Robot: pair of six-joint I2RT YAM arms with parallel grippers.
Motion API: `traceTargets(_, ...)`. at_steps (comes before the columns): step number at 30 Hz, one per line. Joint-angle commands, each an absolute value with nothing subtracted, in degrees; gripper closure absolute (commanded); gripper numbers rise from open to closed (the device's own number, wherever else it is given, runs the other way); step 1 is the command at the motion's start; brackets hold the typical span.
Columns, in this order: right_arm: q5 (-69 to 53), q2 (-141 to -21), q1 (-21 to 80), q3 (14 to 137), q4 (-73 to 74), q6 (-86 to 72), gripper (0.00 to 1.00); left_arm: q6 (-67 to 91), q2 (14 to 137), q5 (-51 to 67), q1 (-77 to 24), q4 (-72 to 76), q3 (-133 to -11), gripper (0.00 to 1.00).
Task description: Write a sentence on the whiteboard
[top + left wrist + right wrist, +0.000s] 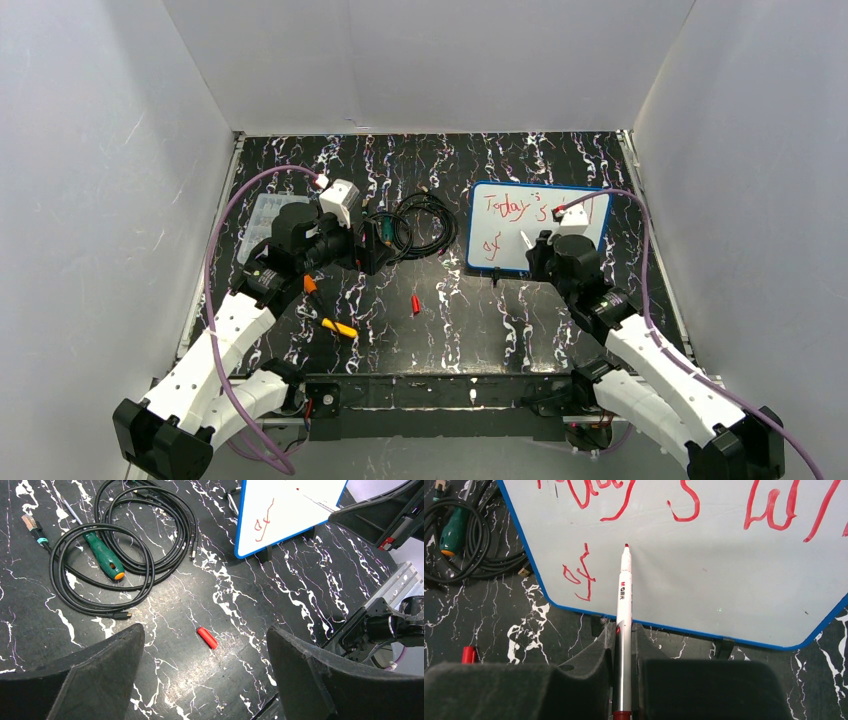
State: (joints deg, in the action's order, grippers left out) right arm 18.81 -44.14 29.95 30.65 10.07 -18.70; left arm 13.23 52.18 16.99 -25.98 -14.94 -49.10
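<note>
The whiteboard (515,257) stands tilted at the back right on small black feet, with a blue frame (531,560). Red lettering of the sentence (512,206) reads "Today's" on the upper line, with more strokes to its right. On the lower line is "of" (580,575). My right gripper (624,630) is shut on a white marker (624,595). The marker's red tip is at the board just right of "of"; contact cannot be told. My left gripper (205,629) hangs open over the table, holding nothing. A red marker cap (206,637) lies on the table below it.
A black cable coil (415,225) with a green screwdriver (104,556) lies left of the board. A clear plastic box (262,215) sits at the back left. An orange and yellow tool (338,327) lies near the left arm. White walls enclose the table.
</note>
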Motion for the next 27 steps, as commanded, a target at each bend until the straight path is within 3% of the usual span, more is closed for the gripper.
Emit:
traceTargets(1,20.4,-44.8,29.6,33.2,4.8,-16.6,0.99,13.2,51.2,17.8,-25.6,-14.5,-48.4,0.10)
traceTargets(27,20.5,-47.3,29.6,30.3,8.0,-18.6,0.99,13.4,51.1,18.3,-25.6,-14.4,-48.4,0.10)
